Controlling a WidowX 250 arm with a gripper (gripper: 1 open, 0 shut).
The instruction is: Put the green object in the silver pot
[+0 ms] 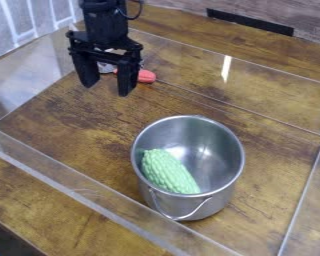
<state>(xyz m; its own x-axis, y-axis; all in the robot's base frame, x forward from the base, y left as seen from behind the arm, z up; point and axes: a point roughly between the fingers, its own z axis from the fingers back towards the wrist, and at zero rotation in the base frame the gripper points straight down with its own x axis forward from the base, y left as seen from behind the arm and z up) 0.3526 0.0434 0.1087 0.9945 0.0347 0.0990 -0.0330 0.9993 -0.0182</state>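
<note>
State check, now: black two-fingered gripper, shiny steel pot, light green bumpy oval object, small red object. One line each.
Black two-fingered gripper: open, raised, holding nothing.
Shiny round steel pot: upright, uncovered, green object inside, wire handle hanging down its side.
Light green bumpy oval object: in the pot, leaning against the inner wall.
Small red object: outside the pot, partly hidden by the gripper.

The pot stands on the worktop, toward 5 o'clock in the view. The corn cob lies inside it, at 7 o'clock. From the pot, the small object and the tool are both toward 11 o'clock.
</note>
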